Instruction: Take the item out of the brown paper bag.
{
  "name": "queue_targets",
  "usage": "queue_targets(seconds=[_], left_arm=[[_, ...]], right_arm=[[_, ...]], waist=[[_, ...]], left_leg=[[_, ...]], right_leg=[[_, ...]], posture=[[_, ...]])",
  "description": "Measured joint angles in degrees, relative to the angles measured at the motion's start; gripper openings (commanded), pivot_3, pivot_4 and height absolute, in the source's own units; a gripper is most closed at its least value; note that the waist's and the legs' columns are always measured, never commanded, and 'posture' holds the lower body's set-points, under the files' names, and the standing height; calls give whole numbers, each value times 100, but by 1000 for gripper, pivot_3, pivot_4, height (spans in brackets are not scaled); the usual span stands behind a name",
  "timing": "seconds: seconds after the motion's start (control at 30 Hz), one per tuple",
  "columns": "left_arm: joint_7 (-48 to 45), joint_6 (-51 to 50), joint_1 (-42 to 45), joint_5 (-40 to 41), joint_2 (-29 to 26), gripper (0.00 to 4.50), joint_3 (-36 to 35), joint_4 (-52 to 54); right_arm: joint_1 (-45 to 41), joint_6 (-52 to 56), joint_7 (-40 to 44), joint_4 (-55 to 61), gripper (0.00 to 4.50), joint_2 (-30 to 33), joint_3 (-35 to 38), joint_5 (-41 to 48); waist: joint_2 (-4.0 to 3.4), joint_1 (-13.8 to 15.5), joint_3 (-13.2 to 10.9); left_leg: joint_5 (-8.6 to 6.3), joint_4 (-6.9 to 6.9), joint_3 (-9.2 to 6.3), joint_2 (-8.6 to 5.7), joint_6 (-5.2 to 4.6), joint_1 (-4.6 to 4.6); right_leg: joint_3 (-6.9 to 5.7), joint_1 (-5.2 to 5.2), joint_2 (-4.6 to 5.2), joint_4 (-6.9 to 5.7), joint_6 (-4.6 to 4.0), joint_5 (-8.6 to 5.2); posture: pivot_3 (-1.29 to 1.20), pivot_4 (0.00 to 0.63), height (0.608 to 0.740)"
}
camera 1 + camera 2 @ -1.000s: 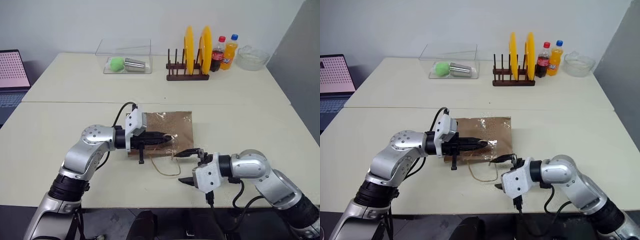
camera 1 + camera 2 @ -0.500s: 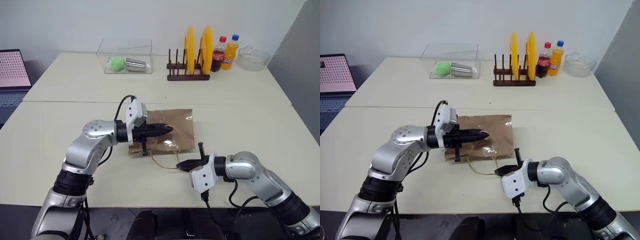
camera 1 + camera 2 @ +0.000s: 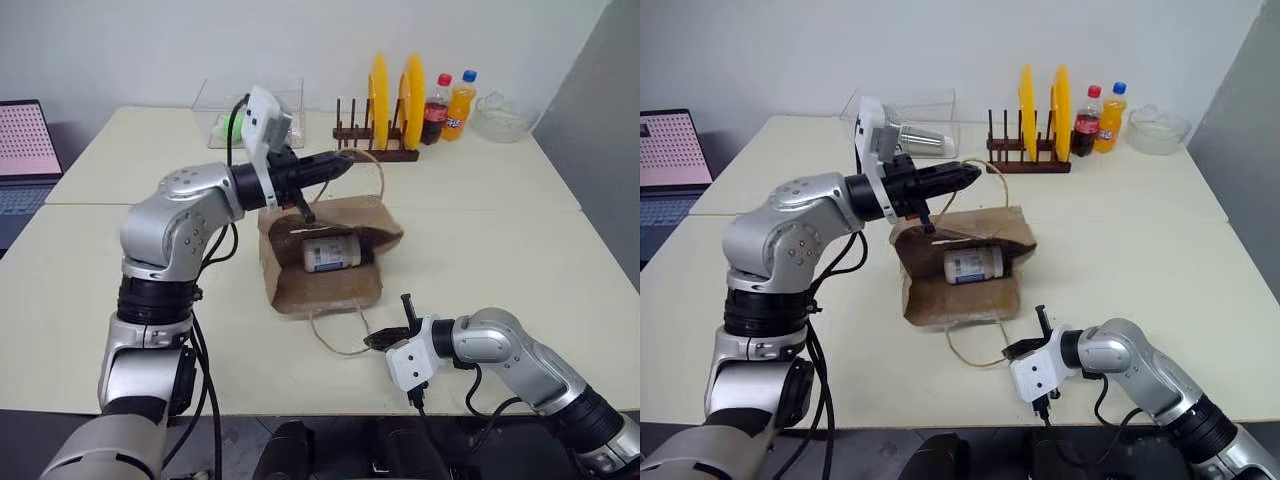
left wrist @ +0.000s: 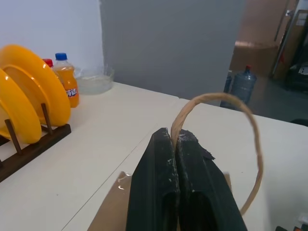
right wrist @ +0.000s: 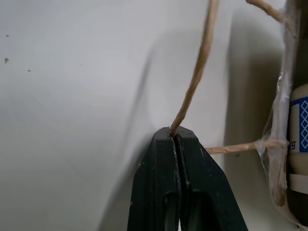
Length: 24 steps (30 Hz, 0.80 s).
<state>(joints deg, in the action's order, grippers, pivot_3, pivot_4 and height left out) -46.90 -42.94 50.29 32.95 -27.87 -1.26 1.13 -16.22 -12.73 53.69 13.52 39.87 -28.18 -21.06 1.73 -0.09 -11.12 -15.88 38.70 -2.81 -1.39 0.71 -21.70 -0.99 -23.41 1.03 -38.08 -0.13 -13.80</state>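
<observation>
We have raised one handle (image 3: 375, 165) in our left gripper (image 3: 340, 161), right gripper (image 3: 375, 341) jaws newly clamped on the other handle (image 3: 335, 340); brown paper bag (image 3: 325, 290) gapes, item (image 3: 331, 252) reachable

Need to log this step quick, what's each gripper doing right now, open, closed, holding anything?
Left gripper: closed on the upper handle of the brown paper bag.
Right gripper: closed on the lower handle.
</observation>
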Motion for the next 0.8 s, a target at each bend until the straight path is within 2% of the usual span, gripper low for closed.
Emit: queue_targets(seconds=[0.23, 0.33, 0.5, 0.63, 0.7, 0.8], left_arm=[[-83, -61, 203, 81, -13, 0, -101, -147], [-319, -62, 83, 115, -105, 0, -98, -28], [-532, -182, -132, 267, -138, 0, -73, 143], [-609, -211, -167, 310, -169, 0, -73, 256], [-624, -223, -184, 313, -169, 0, -72, 270], [-625, -238, -189, 313, -169, 0, -73, 268]], right_arm=[[109, 315, 94, 187, 35, -9, 124, 158], [241, 790, 238, 357, 598, -102, 228, 501], [419, 2155, 732, 1256, 2198, 15, 597, 1571], [292, 3404, 974, 1966, 2198, 233, 1419, 2744], [-54, 4280, 1024, 2405, 2198, 462, 2166, 3659], [-292, 4940, 976, 2681, 2198, 570, 2588, 4353]], waist=[[1, 3, 0], [1, 3, 0], [0, 7, -1], [-1, 10, -2], [-2, 14, -2], [-1, 15, -2]], left_leg=[[2, 2, 0, 0, 5, -2], [3, 1, -1, 0, 6, -2], [2, 7, -4, 0, 5, -10], [-5, 7, -4, 0, -8, -10], [-8, 6, -8, 0, -13, -10], [-11, 2, -12, 1, -18, -11]], right_leg=[[0, 0, 1, 1, 0, 0], [1, -2, 1, 0, -1, 0], [-1, -5, 2, 1, 0, 1], [-1, -4, 3, 1, 1, 2], [-4, -5, 3, 2, 1, 2], [-10, -5, 3, 3, 0, 1]], posture=[[0, 150, 740], [0, 150, 740], [0, 150, 740], [0, 150, 740], [0, 150, 740], [0, 150, 740]])
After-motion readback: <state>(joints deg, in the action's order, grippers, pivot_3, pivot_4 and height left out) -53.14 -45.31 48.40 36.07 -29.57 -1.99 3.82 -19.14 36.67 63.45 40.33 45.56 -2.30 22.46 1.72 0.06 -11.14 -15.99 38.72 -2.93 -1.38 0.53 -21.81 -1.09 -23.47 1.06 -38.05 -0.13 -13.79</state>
